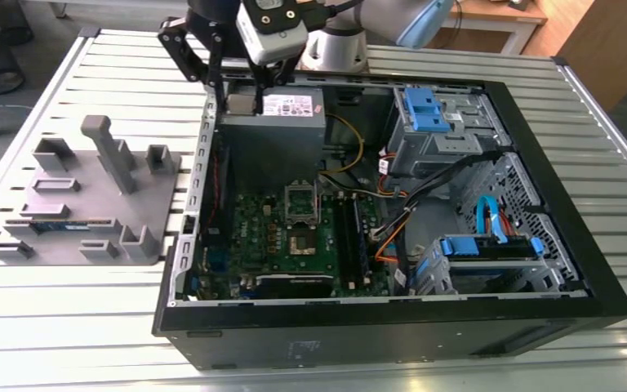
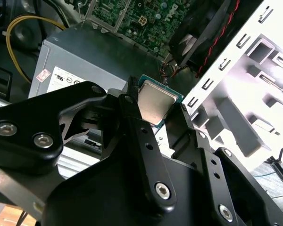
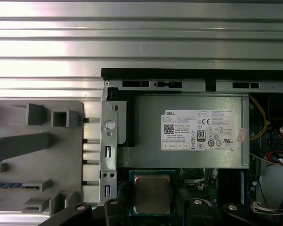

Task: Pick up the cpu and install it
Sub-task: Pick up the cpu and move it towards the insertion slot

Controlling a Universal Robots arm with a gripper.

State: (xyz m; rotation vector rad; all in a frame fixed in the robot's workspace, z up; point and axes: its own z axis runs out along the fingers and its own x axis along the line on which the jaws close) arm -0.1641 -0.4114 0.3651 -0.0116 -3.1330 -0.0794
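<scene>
Over the power supply (image 3: 188, 132), the hand (image 2: 156, 104) grips the cpu (image 3: 152, 193) by its edges (thin purchase), so a jolt might drop it.

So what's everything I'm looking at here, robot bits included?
table: one, silver slatted metal, under everything.
computer case: one, black, side open, on the table.
circuit board: one, green, inside the case.
power box: one, grey with a white label, in a corner of the case.
drive brackets: two, blue, in the case towards the exterior view's right.
cables: several, yellow, orange and black, inside the case.
parts holder: one, grey, on the table at the exterior view's left.
cpu chip: one, silver top, held above the power box.
gripper: one, black, shut on the cpu chip.
arm: one, silver-grey, behind the case.
</scene>
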